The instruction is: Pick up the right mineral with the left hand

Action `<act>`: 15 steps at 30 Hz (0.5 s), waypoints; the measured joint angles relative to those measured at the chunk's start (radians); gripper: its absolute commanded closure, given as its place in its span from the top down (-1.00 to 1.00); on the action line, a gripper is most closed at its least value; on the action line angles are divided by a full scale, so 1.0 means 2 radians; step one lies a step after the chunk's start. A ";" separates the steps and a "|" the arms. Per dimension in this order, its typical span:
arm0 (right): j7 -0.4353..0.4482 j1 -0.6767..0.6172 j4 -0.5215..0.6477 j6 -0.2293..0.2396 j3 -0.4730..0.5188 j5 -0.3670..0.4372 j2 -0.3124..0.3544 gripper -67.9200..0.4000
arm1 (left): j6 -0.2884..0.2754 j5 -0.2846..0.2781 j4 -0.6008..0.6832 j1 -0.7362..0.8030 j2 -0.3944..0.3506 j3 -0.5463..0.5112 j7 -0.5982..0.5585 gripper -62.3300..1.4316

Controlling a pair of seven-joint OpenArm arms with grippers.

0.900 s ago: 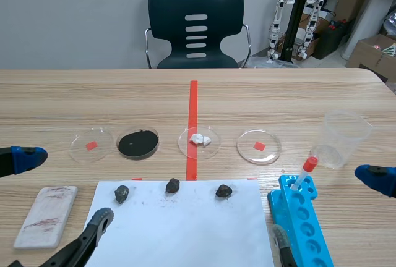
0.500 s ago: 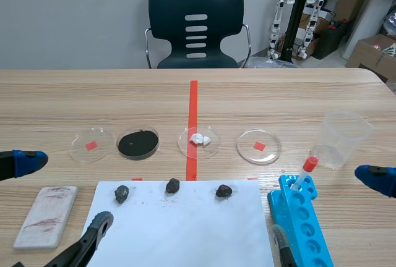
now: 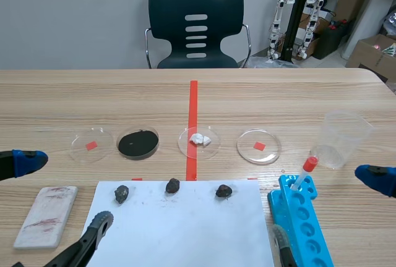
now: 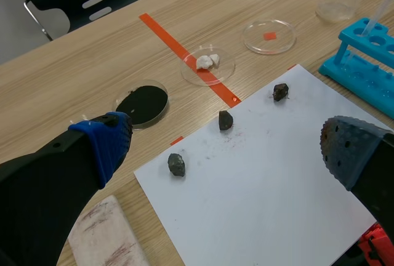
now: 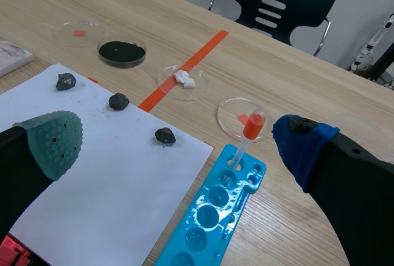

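Three dark minerals lie in a row along the far edge of a white paper sheet (image 3: 179,227): the right mineral (image 3: 223,190) (image 4: 281,91) (image 5: 164,135), the middle mineral (image 3: 172,185) (image 4: 225,120) and the left mineral (image 3: 121,193) (image 4: 176,164). My left gripper (image 4: 225,155) hangs open at the near left of the table, well short of the minerals, nothing between its fingers. My right gripper (image 5: 178,140) is open too, above the sheet's right side and the rack.
A blue test-tube rack (image 3: 302,220) with a red-capped tube (image 3: 304,171) stands right of the sheet. A clear cup (image 3: 342,138) is behind it. Several petri dishes (image 3: 199,141) line up beyond the minerals. A white streak plate (image 3: 46,215) lies left of the sheet.
The left gripper's fingers have shifted slightly; everything else on the table is as before.
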 measured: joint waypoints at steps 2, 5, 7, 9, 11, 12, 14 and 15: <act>0.000 0.000 0.000 0.000 0.000 0.000 0.000 0.93 | 0.000 0.000 0.000 -0.003 0.000 0.000 0.002 1.00; 0.000 0.000 0.000 0.000 0.000 0.000 0.000 0.93 | 0.000 -0.021 0.000 -0.017 0.000 0.002 0.030 1.00; 0.000 0.000 0.000 0.000 0.000 0.000 0.000 0.93 | 0.000 -0.030 0.000 -0.028 0.000 0.005 0.061 1.00; 0.000 0.000 0.000 0.000 0.000 0.000 0.000 0.93 | 0.000 -0.031 0.000 -0.040 0.000 0.013 0.083 1.00; 0.000 0.000 0.000 0.000 0.000 0.000 0.000 0.93 | 0.000 -0.030 0.000 -0.054 0.000 0.028 0.100 1.00; 0.000 0.000 0.000 0.000 0.000 0.000 0.000 0.93 | 0.000 -0.031 0.000 -0.062 0.000 0.037 0.109 1.00; 0.000 0.000 0.000 0.000 0.000 0.000 0.000 0.93 | 0.000 -0.030 -0.001 -0.084 0.000 0.060 0.130 1.00; 0.000 0.000 0.000 0.000 0.000 0.000 0.000 0.93 | 0.000 -0.030 -0.001 -0.099 0.000 0.076 0.140 1.00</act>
